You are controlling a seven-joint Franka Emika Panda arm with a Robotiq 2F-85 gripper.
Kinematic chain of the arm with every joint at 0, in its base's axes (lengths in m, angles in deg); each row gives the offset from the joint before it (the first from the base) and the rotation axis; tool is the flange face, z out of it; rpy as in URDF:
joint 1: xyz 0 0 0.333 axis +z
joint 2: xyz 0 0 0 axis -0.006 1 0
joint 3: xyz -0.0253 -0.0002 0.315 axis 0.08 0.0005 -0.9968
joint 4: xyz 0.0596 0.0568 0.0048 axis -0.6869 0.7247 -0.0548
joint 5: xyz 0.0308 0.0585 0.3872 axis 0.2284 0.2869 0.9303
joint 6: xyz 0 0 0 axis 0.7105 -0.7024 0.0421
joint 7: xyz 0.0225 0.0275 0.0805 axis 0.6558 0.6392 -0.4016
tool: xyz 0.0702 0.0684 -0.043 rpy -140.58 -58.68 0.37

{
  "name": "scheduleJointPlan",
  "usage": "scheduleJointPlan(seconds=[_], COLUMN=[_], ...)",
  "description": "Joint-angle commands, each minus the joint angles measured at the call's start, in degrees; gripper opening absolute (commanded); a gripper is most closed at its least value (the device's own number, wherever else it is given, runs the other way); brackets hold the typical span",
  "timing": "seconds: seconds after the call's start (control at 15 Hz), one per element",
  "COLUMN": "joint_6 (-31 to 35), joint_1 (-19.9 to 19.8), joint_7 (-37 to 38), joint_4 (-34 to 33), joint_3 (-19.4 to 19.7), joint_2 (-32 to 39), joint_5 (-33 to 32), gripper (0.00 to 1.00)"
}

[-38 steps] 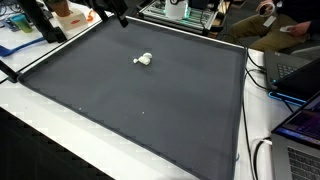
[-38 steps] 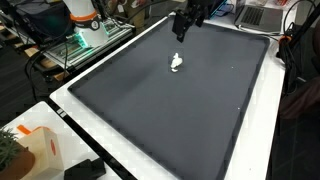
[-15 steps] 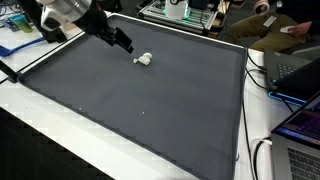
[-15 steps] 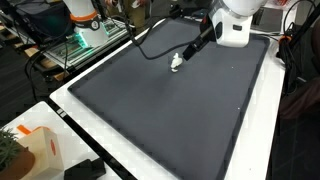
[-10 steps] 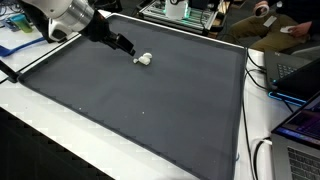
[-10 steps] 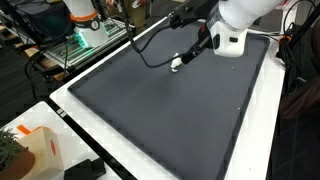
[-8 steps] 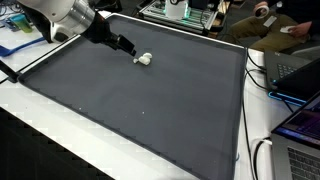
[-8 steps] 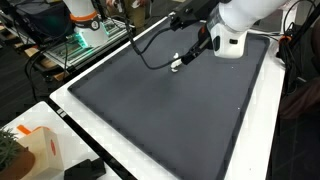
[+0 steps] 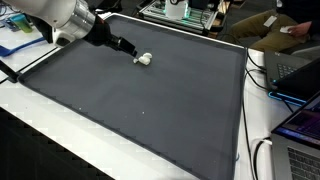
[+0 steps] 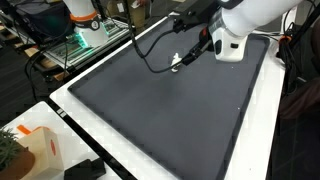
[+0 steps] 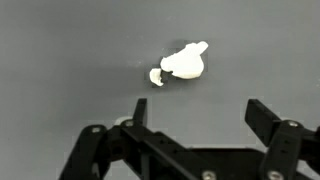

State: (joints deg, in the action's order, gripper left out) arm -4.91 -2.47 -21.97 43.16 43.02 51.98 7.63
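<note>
Dark mat [image 9: 150,110], laptop [image 9: 300,125] alongside

Arm [image 9: 62,18] extended and angled downward, wrist carried low. Gripper [image 9: 127,48] pointed obliquely down and forward. Wrist view confirms both fingers [image 11: 139,110] spread wide apart, jaws fully parted and gripping nothing. Neither fingertip is seen in contact.

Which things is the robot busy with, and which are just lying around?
Busy with: open gripper, white lump just ahead of it, the dark mat under both.
Lying about: laptop, box, plant.
</note>
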Motion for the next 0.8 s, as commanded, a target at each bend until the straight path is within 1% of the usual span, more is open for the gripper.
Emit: scheduleJointPlan(seconds=[0.0,0.07,0.13,0.4,0.47,0.53,0.67,0.73], joint_6=[4.12,5.15,5.76,11.84,14.52,16.89,21.22,24.48], joint_1=[1.08,1.66,2.10,5.19,5.77,6.18,6.57,6.90], joint_7=[5.15,6.05,5.30,2.75,2.11,1.93,2.86,3.03], joint_4=[9.02,12.21,13.93,23.23,25.76,28.35,33.84,36.64], joint_3=[0.95,1.00,0.55,-0.19,-0.69,-1.23,-2.44,-2.88], joint_2=[-8.43,-11.44,-13.66,-22.68,-24.72,-26.70,-30.18,-32.00], joint_5=[-0.01,-0.45,-0.87,-4.72,-5.36,-5.29,-2.94,-2.62], gripper=[1.00,1.00,1.00,1.00,1.00,1.00,1.00,1.00])
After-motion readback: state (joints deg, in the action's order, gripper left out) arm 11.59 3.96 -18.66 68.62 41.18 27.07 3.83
